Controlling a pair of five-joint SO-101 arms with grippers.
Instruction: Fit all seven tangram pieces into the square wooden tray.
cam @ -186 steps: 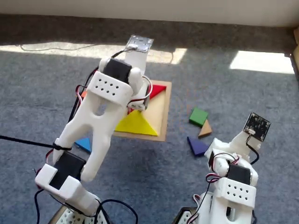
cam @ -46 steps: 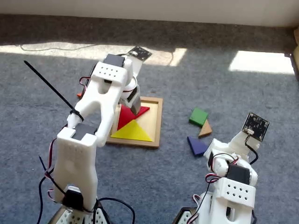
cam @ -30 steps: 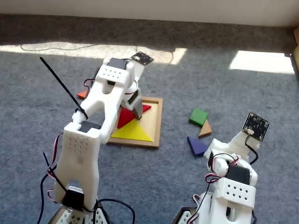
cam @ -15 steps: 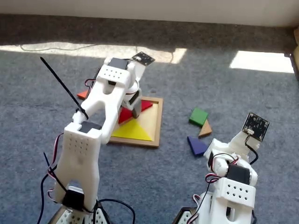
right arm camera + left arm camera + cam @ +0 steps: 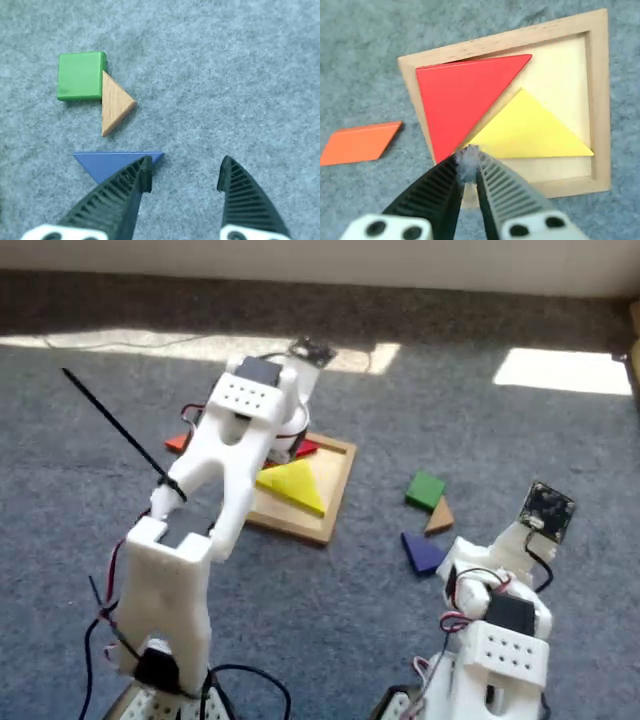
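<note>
Pinched down to a narrow slit, my left gripper (image 5: pixel 467 167) held nothing and hung at the rim of the square wooden tray (image 5: pixel 600 100), just where a corner of the red triangle (image 5: pixel 455 97) met the yellow triangle (image 5: pixel 530 132). Both large triangles lay flat inside the pale, smooth tray, the red one's long edge along a short side of the yellow, with bare wood beside them. An orange parallelogram (image 5: pixel 360 142) lay flat on the nubbly grey carpet (image 5: pixel 225 70), near the tray but apart from it.

My right gripper (image 5: pixel 185 172) was spread wide over the carpet, its ribbed black fingers (image 5: pixel 127 190) just beside the blue triangle (image 5: pixel 112 162). Beyond that, a green square (image 5: pixel 80 76) touched a small plain-wood triangle (image 5: pixel 116 102) along one side.

From above, my left arm (image 5: pixel 225 455) covered most of the red piece and the tray's near corner.

Compared with half a second before, the tray had turned and slid a little on the carpet, and my left arm had swung with it; my right arm had kept its place.
</note>
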